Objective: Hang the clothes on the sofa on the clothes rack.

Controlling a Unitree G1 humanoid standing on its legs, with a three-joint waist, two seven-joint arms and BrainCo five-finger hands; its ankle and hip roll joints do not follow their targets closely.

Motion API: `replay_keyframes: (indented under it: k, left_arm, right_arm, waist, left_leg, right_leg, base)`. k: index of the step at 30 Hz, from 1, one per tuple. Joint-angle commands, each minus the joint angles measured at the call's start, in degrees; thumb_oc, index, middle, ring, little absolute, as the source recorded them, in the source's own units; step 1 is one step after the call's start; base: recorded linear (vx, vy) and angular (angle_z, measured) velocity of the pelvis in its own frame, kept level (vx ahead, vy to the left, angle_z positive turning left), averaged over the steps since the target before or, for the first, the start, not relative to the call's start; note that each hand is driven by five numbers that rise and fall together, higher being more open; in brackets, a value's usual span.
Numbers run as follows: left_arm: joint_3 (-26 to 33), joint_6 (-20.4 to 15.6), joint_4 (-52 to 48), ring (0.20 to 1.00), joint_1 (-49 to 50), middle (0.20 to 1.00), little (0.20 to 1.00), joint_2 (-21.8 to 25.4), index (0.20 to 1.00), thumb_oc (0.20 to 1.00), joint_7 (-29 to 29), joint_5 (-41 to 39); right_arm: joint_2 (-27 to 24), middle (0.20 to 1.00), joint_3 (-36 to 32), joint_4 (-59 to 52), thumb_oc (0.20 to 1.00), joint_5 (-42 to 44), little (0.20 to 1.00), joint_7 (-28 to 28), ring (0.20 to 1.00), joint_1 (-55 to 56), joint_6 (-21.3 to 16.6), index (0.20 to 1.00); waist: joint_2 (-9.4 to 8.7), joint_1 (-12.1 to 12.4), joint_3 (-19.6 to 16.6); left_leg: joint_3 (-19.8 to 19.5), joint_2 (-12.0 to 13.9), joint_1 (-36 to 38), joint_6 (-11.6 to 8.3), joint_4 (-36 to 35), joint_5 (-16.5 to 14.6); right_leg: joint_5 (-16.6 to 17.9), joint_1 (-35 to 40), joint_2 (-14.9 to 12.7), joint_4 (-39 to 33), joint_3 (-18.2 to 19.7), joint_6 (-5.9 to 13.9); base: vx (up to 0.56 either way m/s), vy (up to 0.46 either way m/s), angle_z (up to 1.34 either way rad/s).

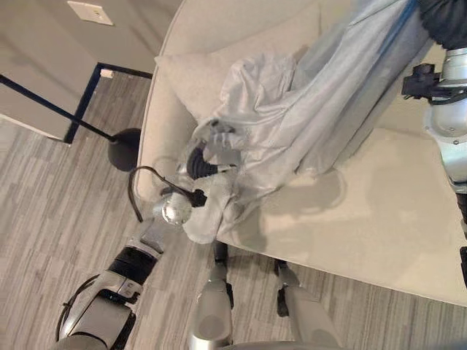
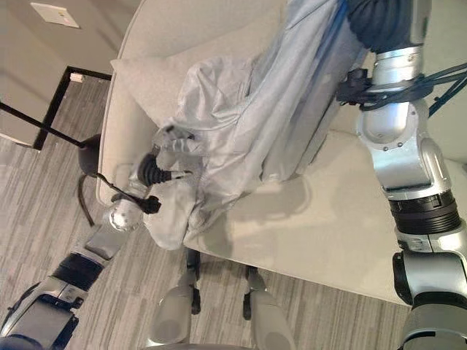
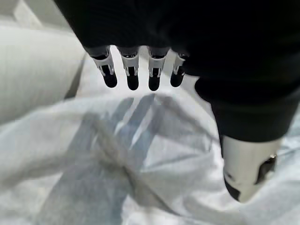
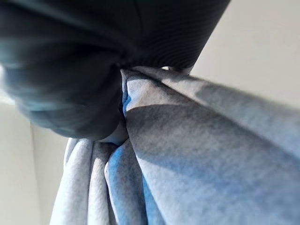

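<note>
right hand (image 2: 379, 22) is raised at the top of the head views, its dark ribbed cover clenched around a bunch of the pale blue-grey garment (image 1: 306, 124); in the right wrist view the cloth (image 4: 187, 154) gathers into tight folds that run into the closed hand. fingers themselves are hidden in the fabric there.

the garment hangs in a long slanted drape from that hand down to the sofa seat (image 1: 379, 211), where its lower part lies crumpled over the seat's front left corner and spills a little past the edge.

left hand (image 1: 208, 157) is down on the crumpled end, near the cushion (image 1: 190, 80) that leans against the sofa's left arm. in the left wrist view its fingers (image 3: 132, 75) are straight and spread apart, thumb (image 3: 243, 168) held apart, hovering just over the rumpled cloth, nothing gripped.

to the left of the sofa, on the grey wood-pattern floor (image 1: 44, 219), a dark round base (image 1: 125, 149) carries a thin dark pole (image 1: 51, 108) slanting away. a white wall plate (image 1: 90, 12) sits on the wall above.
</note>
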Motion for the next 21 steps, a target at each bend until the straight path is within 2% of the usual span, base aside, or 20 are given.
replay_keyframes:
  k: [1, 6, 13, 16, 21]
  left_arm:
    - [5.64, -4.93, -7.58, 1.0, 4.12, 1.0, 1.0, 1.71, 1.0, 1.0, 2.37, 2.56]
    - [9.01, -4.71, -10.35, 1.0, 9.33, 1.0, 1.0, 2.31, 1.0, 1.0, 1.05, 2.62]
    - [7.28, -4.13, -7.04, 1.0, 11.35, 1.0, 1.0, 1.52, 1.0, 1.0, -0.46, 4.56]
    - [2.13, -2.99, 2.4, 1.0, 10.48, 1.0, 1.0, 0.26, 1.0, 1.0, -0.52, 7.92]
    - [-2.03, -1.89, 9.58, 1.0, 6.79, 1.0, 1.0, -0.74, 1.0, 1.0, 1.56, 11.44]
  right_arm:
    - [-3.29, 0.2, -5.07, -3.11, 0.2, -1.03, 0.2, -2.44, 0.2, 0.02, -1.45, 0.2]
    - [-3.45, 0.2, -6.29, -3.2, 0.2, -1.25, 0.2, -1.68, 0.2, 1.9, -1.01, 0.2]
    - [-3.3, 0.2, -5.18, -3.42, 0.2, -1.47, 0.2, -0.84, 0.2, 0.67, -0.85, 0.2]
    - [-2.87, 0.2, -3.58, -2.92, 0.2, -1.09, 0.2, -1.36, 0.2, -2.28, -1.1, 0.2]
    - [-2.24, 0.2, -1.84, -3.04, 0.2, -0.65, 0.2, -2.03, 0.2, -4.72, -1.63, 0.2]
  waist:
    - [-1.01, 2.06, -4.41]
    - [-0.83, 2.38, -4.65]
    - [-0.77, 2.63, -4.59]
    - [-0.73, 2.59, -4.07]
    - [-0.73, 2.27, -3.42]
  left_leg:
    - [0.32, 0.0, 1.11, -3.54, 0.17, -3.38]
    - [0.1, -0.01, 1.29, -3.57, 0.17, -3.42]
    - [0.03, 0.07, 1.24, -3.52, 0.17, -3.45]
    - [0.07, 0.08, 1.06, -3.43, 0.17, -3.36]
    - [0.19, 0.15, 0.9, -3.52, 0.17, -3.35]
  right_leg:
    - [-2.81, 1.06, -1.83, 2.32, -3.73, 7.59]
    - [-3.07, 1.36, -1.99, 2.41, -4.2, 7.36]
    - [-3.16, 1.27, -2.03, 2.58, -4.35, 7.29]
    - [-3.24, 0.95, -1.94, 2.71, -4.35, 7.2]
    - [-3.2, 0.53, -1.85, 2.9, -4.35, 7.21]
  base:
    - [0.0, 0.0, 0.0]
    - [0.01, 0.003, 0.05]
    - [0.0, 0.001, 0.02]
    - [0.0, 0.0, 0.0]
    - [0.0, 0.0, 0.0]
